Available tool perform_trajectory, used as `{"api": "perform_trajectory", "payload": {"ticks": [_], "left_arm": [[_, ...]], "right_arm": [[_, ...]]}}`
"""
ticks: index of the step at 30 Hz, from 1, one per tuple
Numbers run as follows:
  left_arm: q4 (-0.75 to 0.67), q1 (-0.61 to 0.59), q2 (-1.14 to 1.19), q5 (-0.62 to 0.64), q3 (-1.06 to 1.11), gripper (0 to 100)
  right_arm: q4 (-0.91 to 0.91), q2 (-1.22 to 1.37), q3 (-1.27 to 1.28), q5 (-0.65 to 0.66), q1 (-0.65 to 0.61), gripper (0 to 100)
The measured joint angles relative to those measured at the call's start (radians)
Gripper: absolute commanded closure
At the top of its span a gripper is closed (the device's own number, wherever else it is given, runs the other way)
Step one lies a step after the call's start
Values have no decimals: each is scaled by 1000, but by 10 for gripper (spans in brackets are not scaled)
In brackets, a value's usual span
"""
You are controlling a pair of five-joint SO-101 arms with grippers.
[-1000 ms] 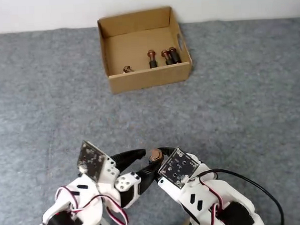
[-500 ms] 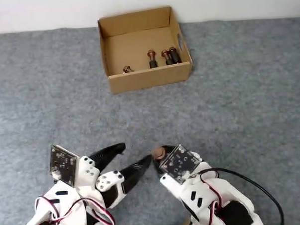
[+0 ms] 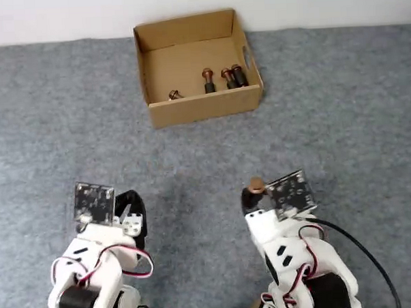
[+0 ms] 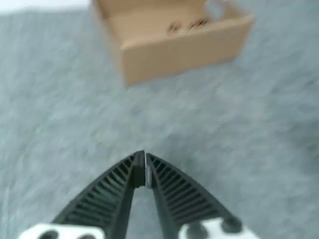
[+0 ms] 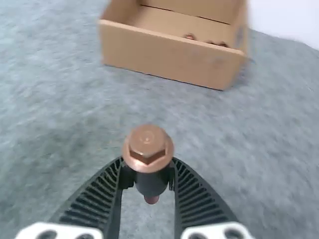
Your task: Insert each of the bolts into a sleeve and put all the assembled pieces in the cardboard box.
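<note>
Grey mat (image 3: 341,134): one bolt (image 5: 148,144) gripped, four in box (image 3: 203,108).

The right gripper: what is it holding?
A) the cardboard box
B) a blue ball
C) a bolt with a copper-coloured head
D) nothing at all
C: in the right wrist view the right gripper is shut on a bolt, whose copper-coloured hex head pokes up between the two black fingers.

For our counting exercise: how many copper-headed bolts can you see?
5. Four bolts in the cardboard box, along its near wall; one bolt in the right gripper. More may hide behind that wall.
</note>
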Motion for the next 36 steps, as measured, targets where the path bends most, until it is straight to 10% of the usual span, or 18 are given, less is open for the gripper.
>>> {"api": "perform_trajectory", "payload": {"ticks": [21,36], "left_arm": [[-166,-84,2,-106,316,995],[-166,-124,2,-106,316,995]], "right_arm": [[61,1079,-956,-173,84,991],[-272,1890,-1560,-173,86,991]]}}
